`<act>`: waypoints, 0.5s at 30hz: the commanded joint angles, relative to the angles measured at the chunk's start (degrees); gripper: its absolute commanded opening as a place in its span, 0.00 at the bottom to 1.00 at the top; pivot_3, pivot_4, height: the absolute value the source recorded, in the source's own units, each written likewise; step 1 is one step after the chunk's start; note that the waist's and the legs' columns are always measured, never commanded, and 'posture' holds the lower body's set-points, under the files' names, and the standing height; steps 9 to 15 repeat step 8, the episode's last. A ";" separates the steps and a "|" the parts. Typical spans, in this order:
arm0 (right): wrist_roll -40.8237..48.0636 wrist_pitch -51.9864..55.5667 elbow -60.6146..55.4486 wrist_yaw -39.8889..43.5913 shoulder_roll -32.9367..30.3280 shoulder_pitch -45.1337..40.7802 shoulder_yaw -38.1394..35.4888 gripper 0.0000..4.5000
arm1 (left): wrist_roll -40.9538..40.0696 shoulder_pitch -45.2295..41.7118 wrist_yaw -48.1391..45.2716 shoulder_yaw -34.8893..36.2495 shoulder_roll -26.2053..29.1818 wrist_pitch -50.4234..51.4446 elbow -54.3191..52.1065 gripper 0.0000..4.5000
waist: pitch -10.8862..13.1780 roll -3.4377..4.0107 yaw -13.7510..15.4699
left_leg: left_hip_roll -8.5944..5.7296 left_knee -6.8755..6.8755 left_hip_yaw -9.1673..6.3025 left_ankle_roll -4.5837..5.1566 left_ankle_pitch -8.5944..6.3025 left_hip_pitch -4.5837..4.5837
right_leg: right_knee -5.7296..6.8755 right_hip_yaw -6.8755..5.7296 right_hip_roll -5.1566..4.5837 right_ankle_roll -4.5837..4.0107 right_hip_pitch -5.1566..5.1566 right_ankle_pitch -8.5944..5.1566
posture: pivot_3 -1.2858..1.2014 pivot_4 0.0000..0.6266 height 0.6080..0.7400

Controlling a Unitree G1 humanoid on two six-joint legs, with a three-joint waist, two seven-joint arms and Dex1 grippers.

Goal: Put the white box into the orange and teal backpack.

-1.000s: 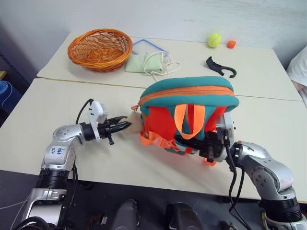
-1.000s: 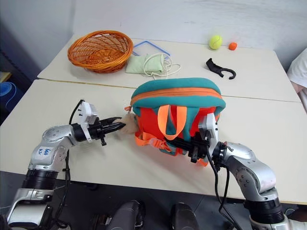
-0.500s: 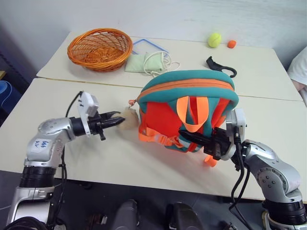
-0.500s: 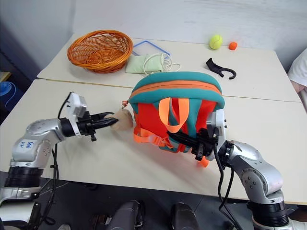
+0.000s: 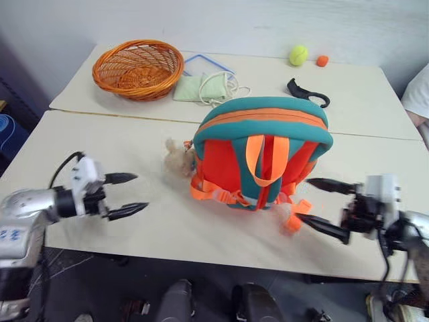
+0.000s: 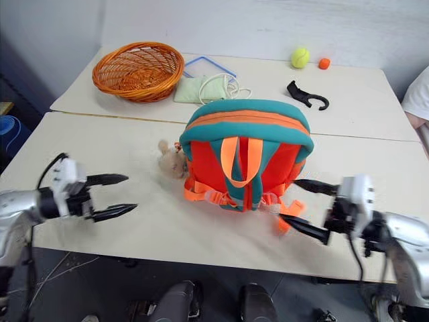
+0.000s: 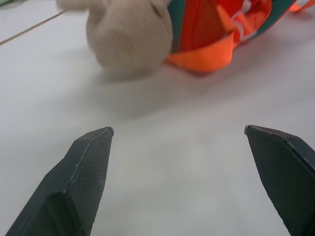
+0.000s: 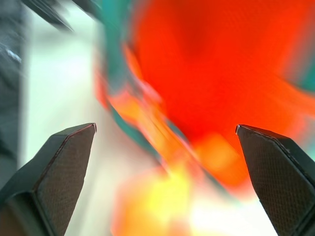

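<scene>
An orange and teal backpack (image 5: 261, 157) stands upright on a pale table (image 5: 100, 141). Left gripper (image 5: 127, 194) and right gripper (image 5: 325, 208) flank the backpack, apart from it, fingers spread wide, holding nothing. A tan plush toy (image 5: 176, 158) touches the backpack's left side.

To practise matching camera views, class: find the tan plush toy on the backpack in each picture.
Left eye view: plush toy, beside the backpack's left edge.
Right eye view: same spot.
Left wrist view: upper middle, beyond the open left gripper.
Right wrist view: cannot tell, blurred.
Shared landmark: the backpack's orange strap.
</scene>
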 commanded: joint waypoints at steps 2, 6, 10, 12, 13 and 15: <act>-5.18 -10.04 11.98 4.82 -2.85 -1.19 -2.46 0.99 | 0.02 5.59 0.76 5.98 0.27 -2.77 -3.12 1.00 | 0.01 0.01 -0.01 | 0.00 -0.01 -0.02 0.06 -0.04 0.02 | 0.02 -0.01 0.00 0.00 -0.01 0.00 | 0.52 0.24 1.00; -6.73 -13.67 18.73 5.02 -3.03 -5.04 -1.80 0.99 | 2.20 6.75 2.29 5.70 -0.56 -6.20 -1.48 1.00 | 0.07 0.31 -0.03 | 0.02 -0.03 -0.02 0.19 -0.11 0.03 | 0.07 -0.01 0.00 -0.01 -0.03 -0.01 | 0.52 0.24 1.00; -7.46 -14.40 20.86 5.34 -3.05 -6.15 -1.16 0.99 | 2.44 6.32 2.32 5.04 -0.74 -6.94 -1.05 1.00 | 0.06 0.36 -0.03 | 0.02 -0.04 -0.01 0.14 -0.09 0.03 | 0.09 -0.02 0.00 -0.01 -0.04 0.00 | 0.52 0.24 1.00; -7.46 -14.40 20.86 5.34 -3.05 -6.15 -1.16 0.99 | 2.44 6.32 2.32 5.04 -0.74 -6.94 -1.05 1.00 | 0.06 0.36 -0.03 | 0.02 -0.04 -0.01 0.14 -0.09 0.03 | 0.09 -0.02 0.00 -0.01 -0.04 0.00 | 0.52 0.24 1.00; -7.46 -14.40 20.86 5.34 -3.05 -6.15 -1.16 0.99 | 2.44 6.32 2.32 5.04 -0.74 -6.94 -1.05 1.00 | 0.06 0.36 -0.03 | 0.02 -0.04 -0.01 0.14 -0.09 0.03 | 0.09 -0.02 0.00 -0.01 -0.04 0.00 | 0.52 0.24 1.00; -7.46 -14.40 20.86 5.34 -3.05 -6.15 -1.16 0.99 | 2.44 6.32 2.32 5.04 -0.74 -6.94 -1.05 1.00 | 0.06 0.36 -0.03 | 0.02 -0.04 -0.01 0.14 -0.09 0.03 | 0.09 -0.02 0.00 -0.01 -0.04 0.00 | 0.52 0.24 1.00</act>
